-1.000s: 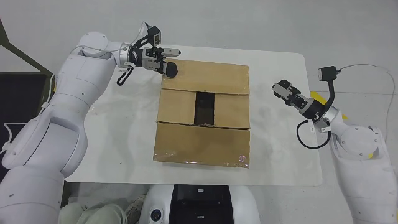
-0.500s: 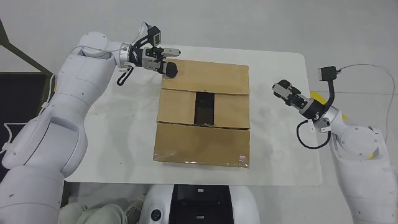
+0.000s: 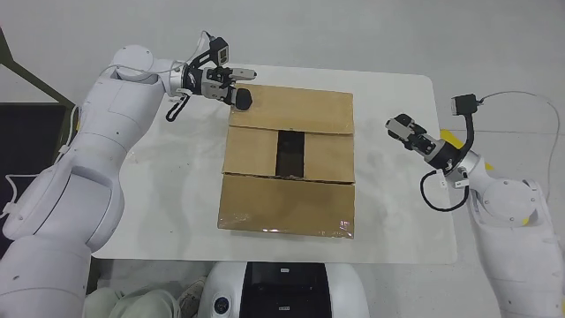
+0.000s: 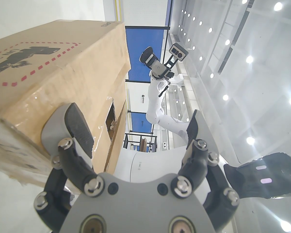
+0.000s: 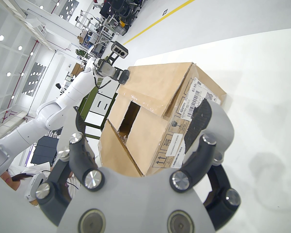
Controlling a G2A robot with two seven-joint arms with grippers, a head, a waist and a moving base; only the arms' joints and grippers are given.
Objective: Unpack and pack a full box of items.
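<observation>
A brown cardboard box (image 3: 288,159) stands in the middle of the white table (image 3: 177,194), its top flaps folded in with a dark gap (image 3: 290,154) between them. My left gripper (image 3: 241,87) hangs open at the box's far left top corner; in the left wrist view one fingertip (image 4: 75,118) lies against the box (image 4: 63,66). My right gripper (image 3: 403,129) is open, off the box's right side and apart from it. In the right wrist view the gripper (image 5: 138,127) faces the box (image 5: 160,103) and its labelled side.
Bare tabletop lies on both sides of the box and in front of it. The table's far edge (image 3: 335,71) runs just behind the box. In the right wrist view, desks and chairs (image 5: 126,3) stand far off in the room.
</observation>
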